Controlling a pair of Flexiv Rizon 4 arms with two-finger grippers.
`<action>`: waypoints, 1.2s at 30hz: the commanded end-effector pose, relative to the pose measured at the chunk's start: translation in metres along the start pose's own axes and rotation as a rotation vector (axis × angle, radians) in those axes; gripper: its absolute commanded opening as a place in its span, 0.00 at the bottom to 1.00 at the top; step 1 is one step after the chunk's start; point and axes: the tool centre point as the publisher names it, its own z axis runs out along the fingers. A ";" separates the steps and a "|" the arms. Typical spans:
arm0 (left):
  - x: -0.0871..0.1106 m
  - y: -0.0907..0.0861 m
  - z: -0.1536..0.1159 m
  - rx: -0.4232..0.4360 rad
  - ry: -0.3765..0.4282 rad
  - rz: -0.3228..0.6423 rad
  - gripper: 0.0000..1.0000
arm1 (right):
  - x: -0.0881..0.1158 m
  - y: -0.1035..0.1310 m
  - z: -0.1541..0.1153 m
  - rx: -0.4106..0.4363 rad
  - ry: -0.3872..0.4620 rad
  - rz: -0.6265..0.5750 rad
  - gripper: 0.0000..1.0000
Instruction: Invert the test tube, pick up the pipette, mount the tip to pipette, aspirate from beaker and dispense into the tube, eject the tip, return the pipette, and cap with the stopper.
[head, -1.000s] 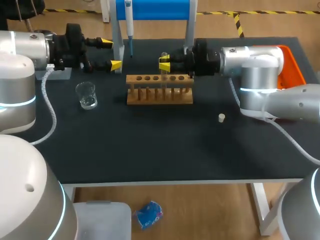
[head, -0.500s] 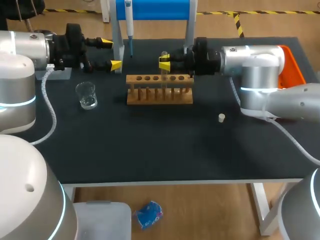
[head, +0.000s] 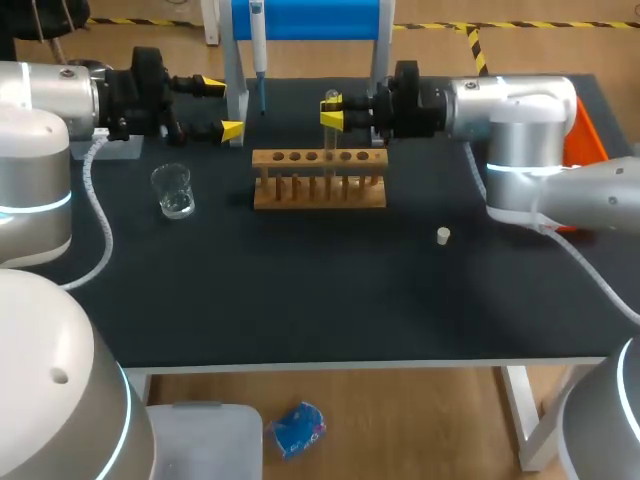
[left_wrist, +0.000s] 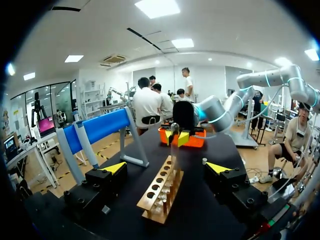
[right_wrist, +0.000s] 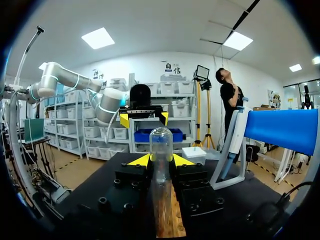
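Observation:
My right gripper (head: 331, 108) is shut on a clear test tube (head: 329, 132), held upright over the wooden rack (head: 318, 190). In the right wrist view the tube (right_wrist: 161, 150) stands between the fingers of that gripper (right_wrist: 161, 161), rounded end above the tips. I cannot tell whether its lower end is free of the rack's holes. My left gripper (head: 225, 108) hangs open left of the rack, near the stand post. It holds nothing, as the left wrist view shows (left_wrist: 166, 167). The pipette (head: 258, 50) hangs on the blue stand (head: 305, 18). The beaker (head: 173, 190) and the white stopper (head: 443, 236) rest on the table.
The rack (left_wrist: 162, 190) lies straight ahead of the left gripper, with my right gripper (left_wrist: 177, 137) beyond it. An orange tray (head: 592, 135) sits at the far right behind my right arm. A white block (head: 105, 150) lies at the left edge.
My right gripper has risen with the tube, drawing it upward from the rack. The left arm has not moved.

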 end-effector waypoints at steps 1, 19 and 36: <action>0.000 0.001 0.000 0.003 -0.001 0.002 1.00 | 0.005 0.008 -0.003 0.013 -0.004 -0.003 0.00; 0.000 0.001 0.000 0.003 -0.001 0.002 1.00 | 0.012 0.022 0.002 0.027 -0.002 -0.015 0.00; 0.000 0.001 0.000 0.003 -0.001 0.002 1.00 | 0.020 0.048 -0.002 0.043 -0.011 -0.004 0.00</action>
